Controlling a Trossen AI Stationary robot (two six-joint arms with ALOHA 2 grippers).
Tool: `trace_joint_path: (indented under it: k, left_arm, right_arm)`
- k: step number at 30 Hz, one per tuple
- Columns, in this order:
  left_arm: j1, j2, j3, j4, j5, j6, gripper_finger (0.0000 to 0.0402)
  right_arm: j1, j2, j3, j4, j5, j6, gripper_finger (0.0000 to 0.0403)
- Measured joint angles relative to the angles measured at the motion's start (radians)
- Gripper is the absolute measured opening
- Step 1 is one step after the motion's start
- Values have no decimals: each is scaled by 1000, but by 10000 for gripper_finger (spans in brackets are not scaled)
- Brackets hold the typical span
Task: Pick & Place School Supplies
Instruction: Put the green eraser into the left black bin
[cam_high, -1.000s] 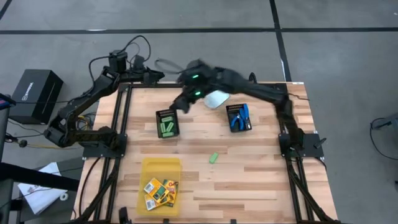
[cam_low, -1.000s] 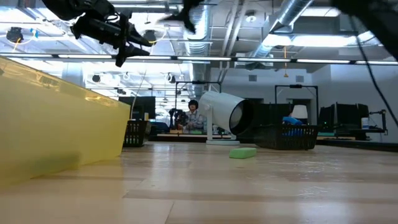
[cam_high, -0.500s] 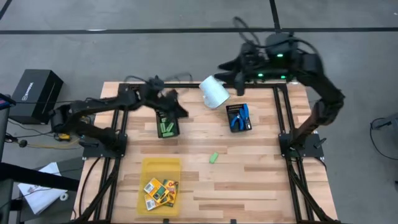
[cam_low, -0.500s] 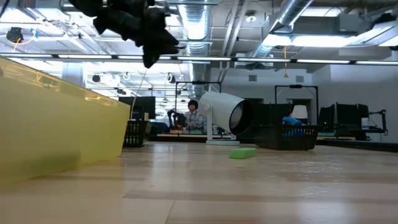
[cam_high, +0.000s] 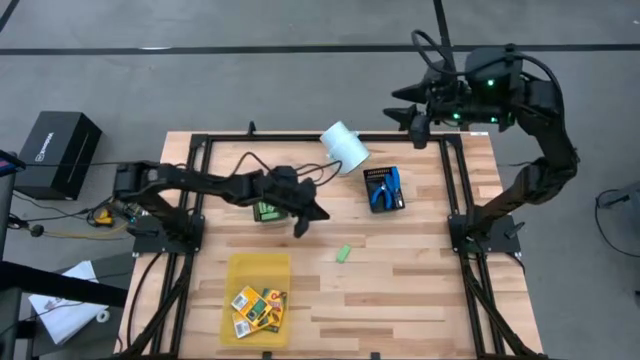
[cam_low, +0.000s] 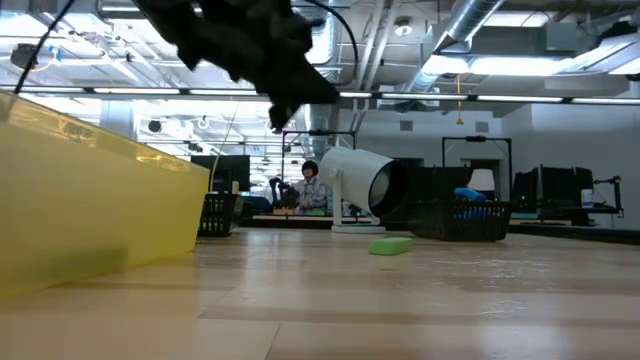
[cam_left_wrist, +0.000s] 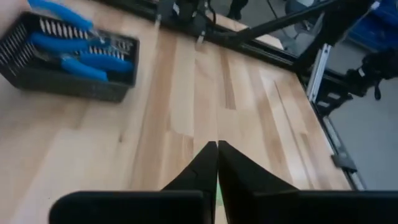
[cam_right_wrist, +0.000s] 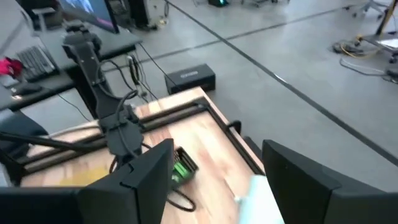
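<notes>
Our left gripper (cam_high: 302, 226) hangs over mid-table, fingers pressed together, holding nothing. The right gripper (cam_high: 400, 108) stands partly open past the far edge. The light-green oblong piece (cam_high: 344, 254) lies alone on bare wood — plain, no writing readable.

Count, high view: two black mesh trays (cam_high: 383, 188), one of them mostly under the left arm. One yellow tray (cam_high: 258, 272). One white cup (cam_high: 344, 147). One loose light-green piece (cam_high: 343, 254). Two blue-handled pliers (cam_high: 389, 189). Orange-yellow boxes (cam_high: 256, 308): several, exact number unclear. Two arms.
</notes>
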Motion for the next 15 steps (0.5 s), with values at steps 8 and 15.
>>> trace_joint_path:
  k: [8, 15]
  left_arm:
    - [-8, 164, 3, 190, 1, -144, 1]
    - [-43, 254, 55, 202, 51, -128, 1]
  right_arm:
    - [-21, 0, 0, -91, 0, -25, 234]
    - [-20, -26, 0, -115, 1, -25, 232]
